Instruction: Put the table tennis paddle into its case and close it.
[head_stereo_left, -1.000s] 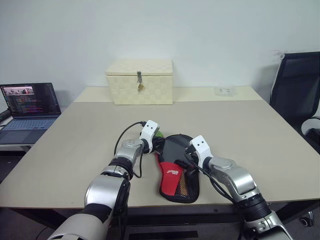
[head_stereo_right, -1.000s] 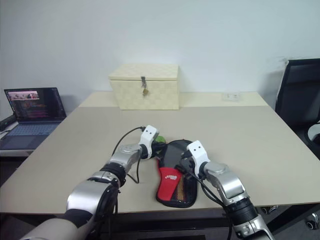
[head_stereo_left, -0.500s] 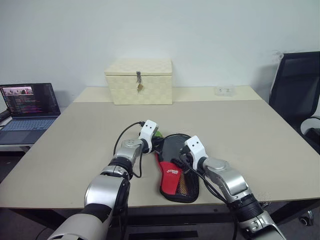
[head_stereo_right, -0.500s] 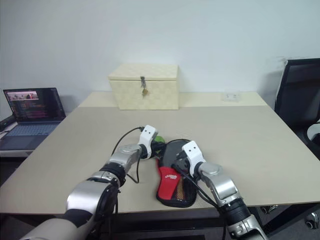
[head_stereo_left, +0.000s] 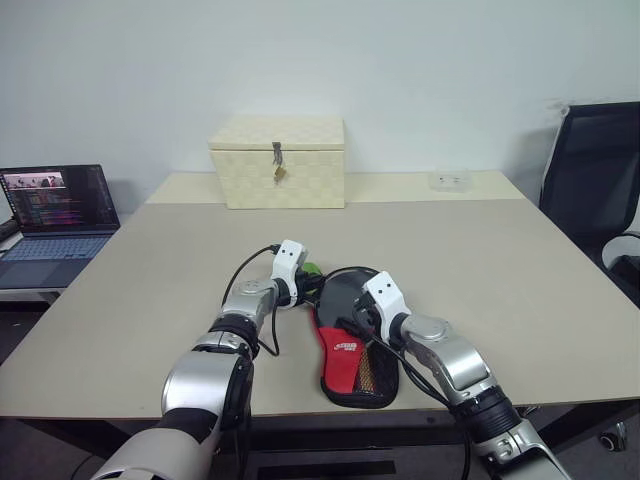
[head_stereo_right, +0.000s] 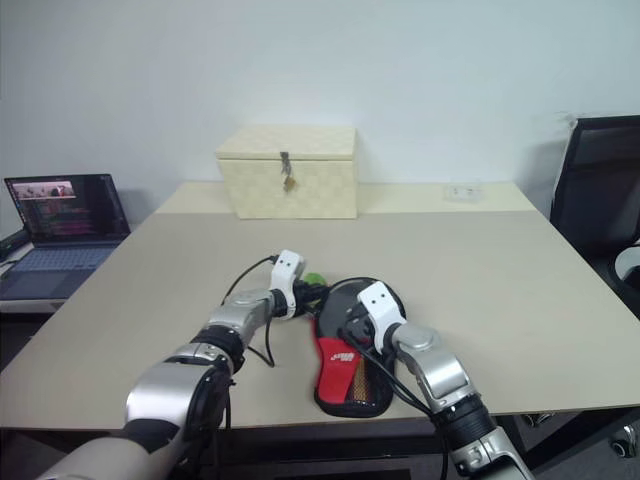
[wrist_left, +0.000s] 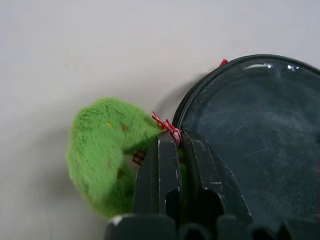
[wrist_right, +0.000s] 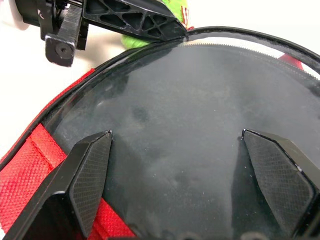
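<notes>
Case (head_stereo_left: 355, 345) lies flat near the front edge of the worktop (head_stereo_left: 500, 270): black fabric, red panel and mesh pocket toward the front, round head end pointing away. The paddle itself can't be made out; the head end looks filled out, so prob. already inside, but can't tell for sure.

Right claw (wrist_right: 185, 165) sits over the case's round black part, fingers wide apart, pads (wrist_right: 92, 167) resting on or just above the fabric, gripping nothing. Reads as a hold-down.

Left claw (wrist_left: 172, 150) is at the case's far-left rim, fingers together, pinched on the red cord of the zipper tag (wrist_left: 107, 145), a fuzzy green puff lying just beside the rim.

Step in hand, as I judge it: closing the zip. Next move needs the left claw to drag the tag along the rim w/o slipping, right claw pinning the case.

Beyond the case: cream woven box (head_stereo_left: 278, 163) w/ a latch. Laptop (head_stereo_left: 55, 220) far left of the case, black chair (head_stereo_left: 595, 170) far right.
</notes>
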